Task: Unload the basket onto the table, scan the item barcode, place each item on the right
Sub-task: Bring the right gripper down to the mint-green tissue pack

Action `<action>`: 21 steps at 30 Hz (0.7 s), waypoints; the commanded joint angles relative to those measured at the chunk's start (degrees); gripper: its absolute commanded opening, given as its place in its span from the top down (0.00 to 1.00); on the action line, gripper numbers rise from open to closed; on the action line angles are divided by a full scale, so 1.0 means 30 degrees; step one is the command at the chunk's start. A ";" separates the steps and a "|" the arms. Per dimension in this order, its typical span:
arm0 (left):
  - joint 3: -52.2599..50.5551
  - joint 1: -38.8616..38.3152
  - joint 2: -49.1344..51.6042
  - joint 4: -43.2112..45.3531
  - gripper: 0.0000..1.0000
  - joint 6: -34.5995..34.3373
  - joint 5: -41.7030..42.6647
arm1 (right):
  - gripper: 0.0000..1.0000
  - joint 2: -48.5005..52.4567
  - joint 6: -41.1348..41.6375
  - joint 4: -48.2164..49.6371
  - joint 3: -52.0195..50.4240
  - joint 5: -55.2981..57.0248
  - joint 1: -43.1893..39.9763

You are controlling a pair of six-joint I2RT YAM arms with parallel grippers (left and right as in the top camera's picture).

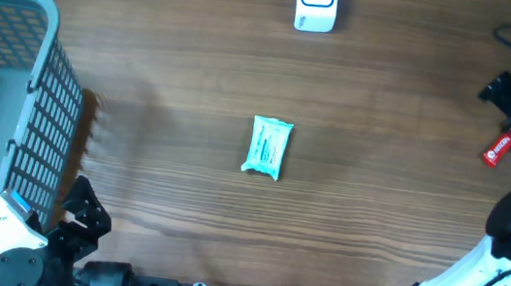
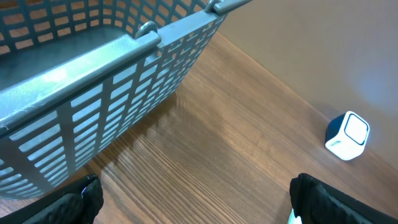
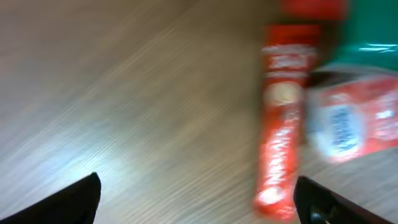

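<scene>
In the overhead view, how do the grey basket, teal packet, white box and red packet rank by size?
1. Grey basket: by far the largest.
2. Teal packet and white box: they look about alike. The box is cut off by the picture's top edge, so I won't rank them.
3. Red packet: smallest.

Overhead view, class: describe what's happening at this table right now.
Nothing is held. The right pincer is open near the red packets at the right edge of the table. The left pincer is open beside the grey basket. A teal packet lies alone mid-table, and the white scanner stands at the far edge.
</scene>
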 commanded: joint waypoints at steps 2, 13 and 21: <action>0.0000 0.0117 -0.0109 0.0044 0.00 0.0146 -0.0117 | 0.01 -0.3045 0.1523 -0.0918 0.0576 -0.1741 0.3104; 0.0000 0.0117 -0.0109 0.0044 0.00 0.0146 -0.0117 | 0.00 -0.3563 0.6943 -0.5027 -0.0692 -0.2878 1.3668; 0.0000 0.0117 -0.0109 0.0044 0.00 0.0146 -0.0117 | 0.00 -0.3526 0.6943 -0.2113 -0.2499 -0.2477 1.8994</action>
